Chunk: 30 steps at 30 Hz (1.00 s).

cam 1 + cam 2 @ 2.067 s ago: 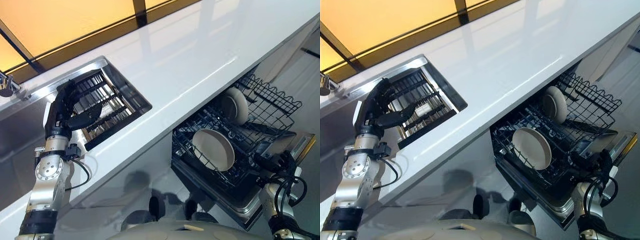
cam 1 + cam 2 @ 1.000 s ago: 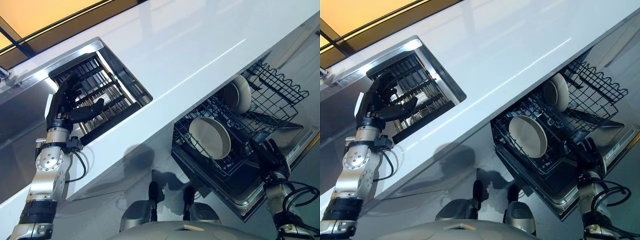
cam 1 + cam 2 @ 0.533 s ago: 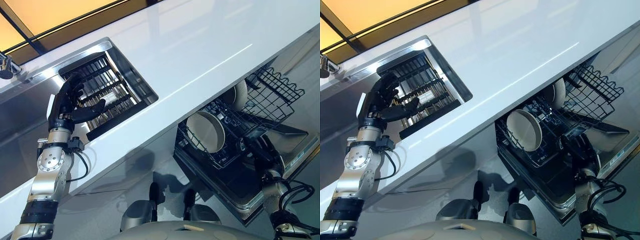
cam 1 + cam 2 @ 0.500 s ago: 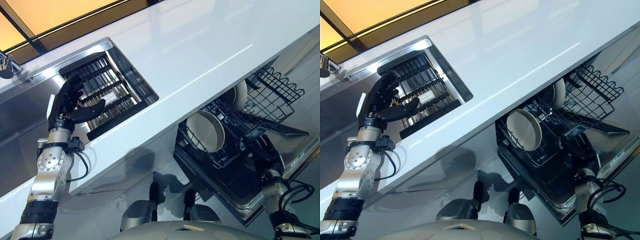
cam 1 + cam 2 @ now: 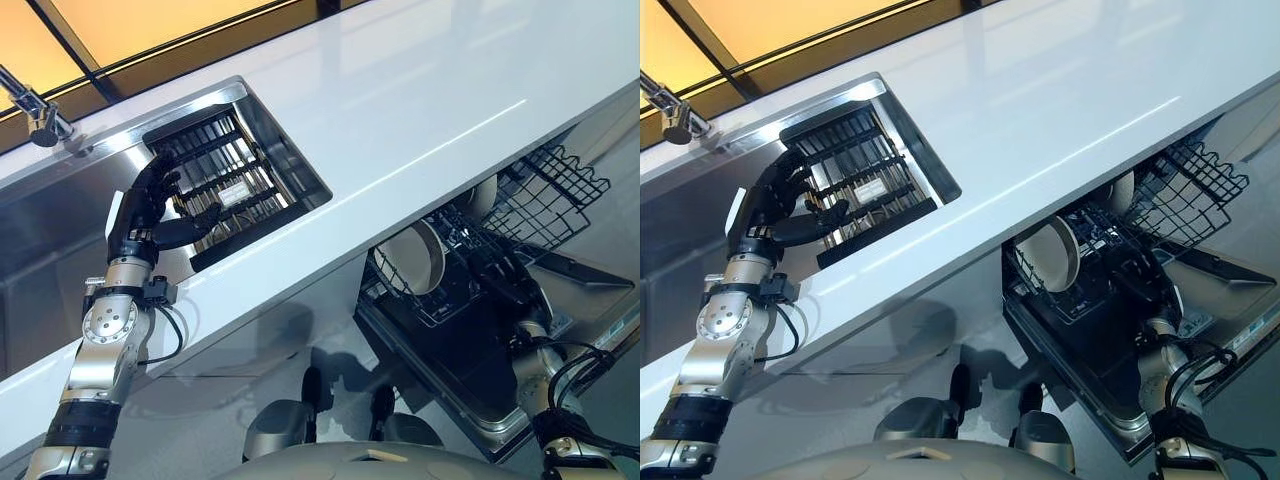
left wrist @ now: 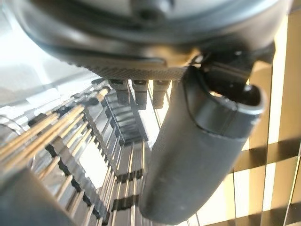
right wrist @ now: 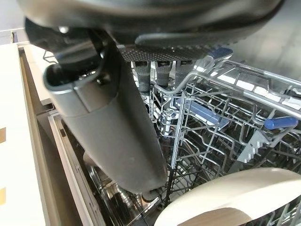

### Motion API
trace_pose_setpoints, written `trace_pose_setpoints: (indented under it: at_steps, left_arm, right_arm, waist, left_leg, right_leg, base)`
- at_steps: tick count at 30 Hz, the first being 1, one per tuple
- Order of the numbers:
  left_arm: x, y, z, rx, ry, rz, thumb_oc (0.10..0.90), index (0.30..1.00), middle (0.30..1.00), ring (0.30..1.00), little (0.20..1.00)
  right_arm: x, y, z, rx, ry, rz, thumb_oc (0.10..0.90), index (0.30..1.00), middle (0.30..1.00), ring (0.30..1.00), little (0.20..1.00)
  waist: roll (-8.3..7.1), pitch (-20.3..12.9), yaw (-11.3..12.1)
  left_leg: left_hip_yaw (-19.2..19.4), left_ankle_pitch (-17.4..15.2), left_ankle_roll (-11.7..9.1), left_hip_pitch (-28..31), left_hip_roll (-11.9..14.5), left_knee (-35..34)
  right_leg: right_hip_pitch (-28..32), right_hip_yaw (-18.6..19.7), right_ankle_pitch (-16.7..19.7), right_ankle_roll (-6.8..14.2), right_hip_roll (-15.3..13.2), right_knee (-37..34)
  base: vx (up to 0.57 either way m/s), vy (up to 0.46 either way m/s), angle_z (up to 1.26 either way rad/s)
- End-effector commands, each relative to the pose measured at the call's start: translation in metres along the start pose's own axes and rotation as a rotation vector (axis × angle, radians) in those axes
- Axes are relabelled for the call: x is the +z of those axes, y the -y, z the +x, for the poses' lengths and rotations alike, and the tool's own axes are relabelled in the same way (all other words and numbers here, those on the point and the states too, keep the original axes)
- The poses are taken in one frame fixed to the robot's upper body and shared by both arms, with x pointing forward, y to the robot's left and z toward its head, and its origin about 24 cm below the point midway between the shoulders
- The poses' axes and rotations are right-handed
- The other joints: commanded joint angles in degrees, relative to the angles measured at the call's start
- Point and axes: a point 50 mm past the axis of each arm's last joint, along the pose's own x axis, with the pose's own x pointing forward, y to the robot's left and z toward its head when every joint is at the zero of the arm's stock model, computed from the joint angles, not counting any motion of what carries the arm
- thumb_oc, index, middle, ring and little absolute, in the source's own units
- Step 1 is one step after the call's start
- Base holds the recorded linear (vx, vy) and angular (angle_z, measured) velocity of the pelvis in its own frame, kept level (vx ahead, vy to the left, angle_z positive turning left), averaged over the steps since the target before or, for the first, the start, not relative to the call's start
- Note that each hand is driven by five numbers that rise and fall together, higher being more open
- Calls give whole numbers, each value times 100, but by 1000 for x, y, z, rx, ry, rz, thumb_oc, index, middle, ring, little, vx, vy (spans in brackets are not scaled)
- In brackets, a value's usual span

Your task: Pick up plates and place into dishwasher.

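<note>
Left hand [image 5: 150,205] fingers spread loosely over sink rack [image 5: 225,175]; right hand [image 7: 113,122] straight-fingered at dishwasher rack [image 7: 225,117] front, near plate [image 5: 420,258].

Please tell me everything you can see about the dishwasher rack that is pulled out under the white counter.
The dishwasher rack is a dark wire basket, apparently coated metal, with upright tines and some blue clips seen in the right wrist view. It is partly slid out below the white counter, above the open dishwasher door. Two cream plates stand on edge between its tines: a near plate and a far plate, half hidden under the counter edge. The right robot hand rests at its front rim, fingers straight.
</note>
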Motion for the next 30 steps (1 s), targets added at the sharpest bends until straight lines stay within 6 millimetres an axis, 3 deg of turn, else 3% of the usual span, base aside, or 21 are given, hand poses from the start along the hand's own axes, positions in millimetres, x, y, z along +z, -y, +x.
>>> trace_pose_setpoints:
  at_steps: [1,4,14,21,24,27,30]
  left_arm:
    - [30,-2,10,6,198,-2,800,900,900,900,900]
    - [31,1,10,-4,198,-6,800,900,900,900,900]
    - [43,5,14,-46,208,-10,800,900,900,900,900]
    - [57,9,20,-89,248,-28,800,900,900,900,900]
    - [59,11,22,-108,266,-33,800,900,900,900,900]
    - [60,13,24,-109,276,-46,800,900,900,900,900]
    - [61,14,24,-108,285,-49,800,900,900,900,900]
  right_arm:
    - [67,-52,26,226,269,15,800,900,900,900,900]
    - [72,-54,29,217,270,58,800,900,900,900,900]
    - [113,-98,49,211,369,107,800,900,900,900,900]
    - [150,-164,54,537,412,-46,800,900,900,900,900]
    - [151,-181,54,544,430,-103,800,900,900,900,900]
    - [144,-176,56,436,429,-162,800,900,900,900,900]
    - [129,-156,56,328,401,-155,800,900,900,900,900]
  waist:
    - [-73,-379,156]
    - [-55,-350,201]
    - [-12,-178,487]
    - [34,-77,669]
    - [17,-59,678]
    - [-14,-38,640]
    - [-74,-20,543]
  left_leg:
    - [249,-803,-47,-92,-233,635]
    - [184,-823,-51,-124,-257,750]
    - [-108,-791,7,-302,-345,850]
    - [-239,-724,28,-441,-410,828]
    - [-211,-715,29,-474,-404,779]
    - [-175,-710,54,-445,-389,729]
    - [-112,-724,97,-377,-363,682]
  right_leg:
    - [-202,7,-847,-160,163,903]
    - [-209,-17,-856,-171,128,968]
    - [-350,-24,-787,-168,78,1025]
    - [-525,-94,-697,-141,26,1012]
    - [-569,-58,-681,-124,51,988]
    - [-577,-14,-668,-121,78,987]
    - [-567,44,-649,-104,108,996]
  base:
    - [77,69,3]
    - [89,77,6]
    - [32,31,10]
    - [-38,-11,11]
    - [-68,1,12]
    - [-43,2,4]
    - [-20,-7,4]
